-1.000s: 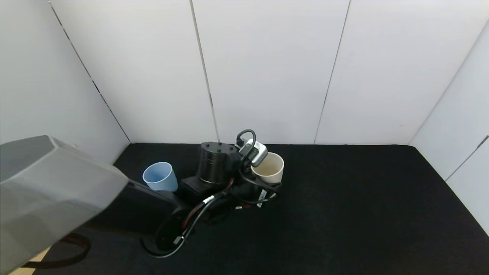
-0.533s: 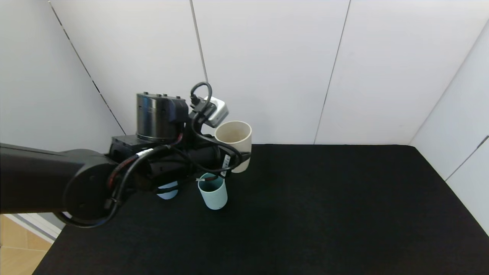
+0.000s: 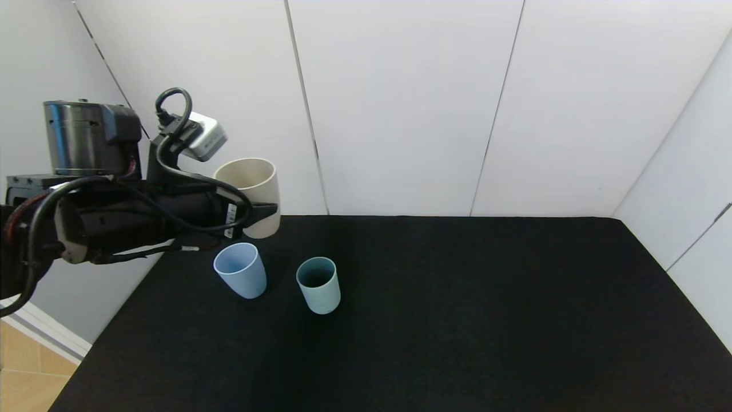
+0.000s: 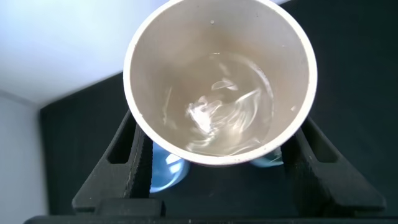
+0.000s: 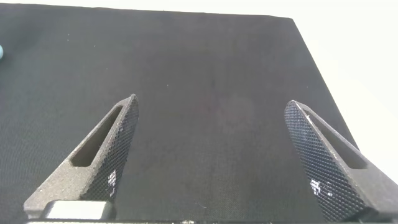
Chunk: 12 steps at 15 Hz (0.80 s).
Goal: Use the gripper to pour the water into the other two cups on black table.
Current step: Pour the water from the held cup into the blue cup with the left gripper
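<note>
Pinching cream cup (image 3: 251, 194) w/ water (image 4: 224, 118), left tool (image 3: 260, 213) above blue cup (image 3: 240, 270).

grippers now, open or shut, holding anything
Left gripper: shut on the cream cup, held above the table.
Right gripper: open, empty.

Your right gripper (image 5: 211, 155) hangs over the black table (image 5: 205, 68), its two fingers (image 5: 102, 155) spread wide apart.
</note>
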Motion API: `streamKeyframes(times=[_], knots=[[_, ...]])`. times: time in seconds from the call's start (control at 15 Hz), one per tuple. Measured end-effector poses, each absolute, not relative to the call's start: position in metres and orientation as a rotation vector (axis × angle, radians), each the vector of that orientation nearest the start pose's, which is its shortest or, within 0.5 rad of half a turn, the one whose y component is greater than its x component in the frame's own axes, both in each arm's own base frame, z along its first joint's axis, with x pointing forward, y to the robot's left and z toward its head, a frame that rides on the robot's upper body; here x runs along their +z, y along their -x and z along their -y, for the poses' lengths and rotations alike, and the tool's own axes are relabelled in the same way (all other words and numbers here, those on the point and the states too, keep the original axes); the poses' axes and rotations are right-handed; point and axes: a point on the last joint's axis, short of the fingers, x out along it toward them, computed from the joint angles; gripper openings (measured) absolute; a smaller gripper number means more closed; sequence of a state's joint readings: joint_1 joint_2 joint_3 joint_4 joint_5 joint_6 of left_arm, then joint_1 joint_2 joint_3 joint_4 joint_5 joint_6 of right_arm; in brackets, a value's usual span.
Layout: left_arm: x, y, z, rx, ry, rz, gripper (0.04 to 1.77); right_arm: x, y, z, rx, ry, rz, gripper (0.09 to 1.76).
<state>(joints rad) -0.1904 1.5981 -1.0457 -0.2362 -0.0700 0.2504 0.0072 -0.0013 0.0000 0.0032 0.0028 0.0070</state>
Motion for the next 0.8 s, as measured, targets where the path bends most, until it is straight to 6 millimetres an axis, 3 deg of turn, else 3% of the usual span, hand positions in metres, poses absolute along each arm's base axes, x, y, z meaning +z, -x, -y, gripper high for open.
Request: streamKeyframes(times=[0.4,0.8], knots=[[0.242,-0.280,-0.003,-0.144,-0.329,-0.306,1.20,0.075,0.023,0.000,0.010,-0.007,-0.002,1.71],[0.223,-0.273,-0.033,-0.063,-0.383,-0.382,1.20,0.075,0.023,0.000,0.010,-0.007,-0.002,1.71]])
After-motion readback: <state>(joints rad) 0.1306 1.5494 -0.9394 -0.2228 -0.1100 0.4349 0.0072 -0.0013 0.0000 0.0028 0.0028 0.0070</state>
